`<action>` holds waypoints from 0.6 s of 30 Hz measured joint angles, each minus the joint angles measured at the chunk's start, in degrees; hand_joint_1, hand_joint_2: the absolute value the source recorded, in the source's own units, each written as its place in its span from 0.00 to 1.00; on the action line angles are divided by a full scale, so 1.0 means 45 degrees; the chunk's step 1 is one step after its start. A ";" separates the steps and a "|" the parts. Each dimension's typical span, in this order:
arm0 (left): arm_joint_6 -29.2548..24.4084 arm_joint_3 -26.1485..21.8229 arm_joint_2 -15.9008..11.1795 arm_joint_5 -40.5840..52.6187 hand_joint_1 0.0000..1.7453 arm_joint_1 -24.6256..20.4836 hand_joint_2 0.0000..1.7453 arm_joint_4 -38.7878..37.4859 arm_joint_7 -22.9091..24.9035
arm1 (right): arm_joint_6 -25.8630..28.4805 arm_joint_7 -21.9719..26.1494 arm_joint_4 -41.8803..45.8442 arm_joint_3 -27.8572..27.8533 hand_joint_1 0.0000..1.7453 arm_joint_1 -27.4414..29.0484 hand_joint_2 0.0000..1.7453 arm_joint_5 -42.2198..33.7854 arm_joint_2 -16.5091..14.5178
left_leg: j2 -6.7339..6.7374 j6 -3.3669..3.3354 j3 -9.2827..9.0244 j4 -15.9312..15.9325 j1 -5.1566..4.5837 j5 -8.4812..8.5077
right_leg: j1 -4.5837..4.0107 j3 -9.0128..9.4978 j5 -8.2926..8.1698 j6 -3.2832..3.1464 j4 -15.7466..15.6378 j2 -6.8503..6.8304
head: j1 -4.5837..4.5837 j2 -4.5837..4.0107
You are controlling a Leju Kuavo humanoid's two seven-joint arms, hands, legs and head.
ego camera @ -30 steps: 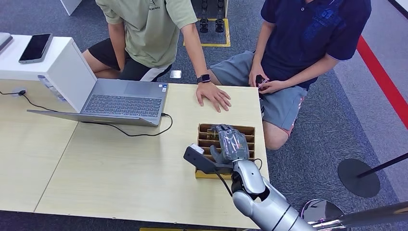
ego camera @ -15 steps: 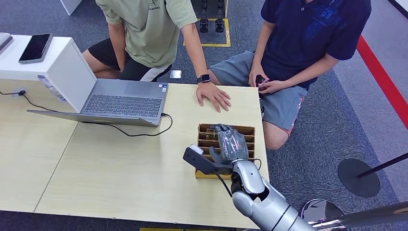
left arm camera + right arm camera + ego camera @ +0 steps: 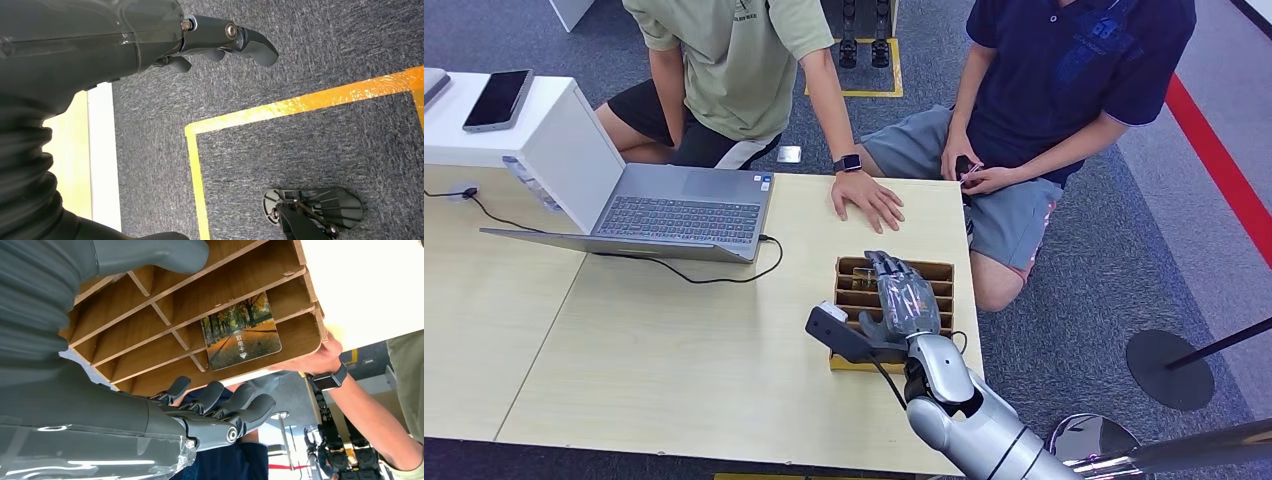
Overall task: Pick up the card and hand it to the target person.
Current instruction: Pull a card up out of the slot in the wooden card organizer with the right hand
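Right wrist view: I see the card standing in a slot of the wooden rack, my right hand empty, fingers spread beside it; thin, stiff, slippery, so I'd pinch its exposed edge

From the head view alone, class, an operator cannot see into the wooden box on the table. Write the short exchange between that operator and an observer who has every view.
Operator: My right hand is over the wooden box. Is a card in there?
Observer: Yes, the right wrist view shows a card with an autumn tree picture sitting in one compartment.
Operator: Is my hand touching it?
Observer: No, the fingers are apart from the card and hold nothing.
Operator: And my left hand?
Observer: It hangs over grey carpet near a yellow tape line, holding nothing.
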State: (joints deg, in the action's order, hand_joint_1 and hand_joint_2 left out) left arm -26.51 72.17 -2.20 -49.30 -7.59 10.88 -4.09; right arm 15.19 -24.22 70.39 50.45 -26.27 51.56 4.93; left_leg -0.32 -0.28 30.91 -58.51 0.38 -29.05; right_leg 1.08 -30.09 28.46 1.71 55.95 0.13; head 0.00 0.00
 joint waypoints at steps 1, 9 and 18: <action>-0.0002 0.0000 0.0000 0.0000 0.00 0.0002 1.00 -0.0001 -0.0002 | -0.0002 -0.0001 0.0005 0.0004 0.29 -0.0004 1.00 -0.0002 0.0002 | -0.0002 0.0000 0.0001 -0.0001 -0.0001 -0.0001 | 0.0001 0.0000 0.0002 0.0002 0.0001 -0.0002 | 0.0000 0.0000; 0.0003 -0.0019 0.0000 -0.0022 0.00 0.0011 1.00 0.0001 0.0001 | -0.0006 -0.0004 0.0012 0.0018 0.71 -0.0003 1.00 -0.0007 0.0000 | -0.0003 -0.0001 0.0000 -0.0001 -0.0002 -0.0002 | 0.0003 0.0000 0.0004 0.0003 0.0003 -0.0002 | 0.0000 0.0000; -0.0007 -0.0041 0.0002 -0.0046 0.00 0.0024 1.00 0.0001 -0.0014 | 0.0014 -0.0020 0.0017 0.0041 0.75 -0.0004 1.00 -0.0027 -0.0008 | -0.0004 0.0000 -0.0007 0.0002 0.0000 -0.0002 | 0.0000 0.0006 0.0003 0.0001 -0.0002 -0.0003 | 0.0000 0.0000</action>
State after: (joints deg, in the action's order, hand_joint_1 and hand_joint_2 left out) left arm -26.54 71.99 -2.20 -49.50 -7.48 10.88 -4.15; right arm 15.25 -24.31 70.47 50.63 -26.29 51.44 4.90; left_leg -0.33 -0.28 30.88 -58.50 0.38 -29.06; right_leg 1.08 -30.06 28.47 1.71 55.94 0.12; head 0.00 0.00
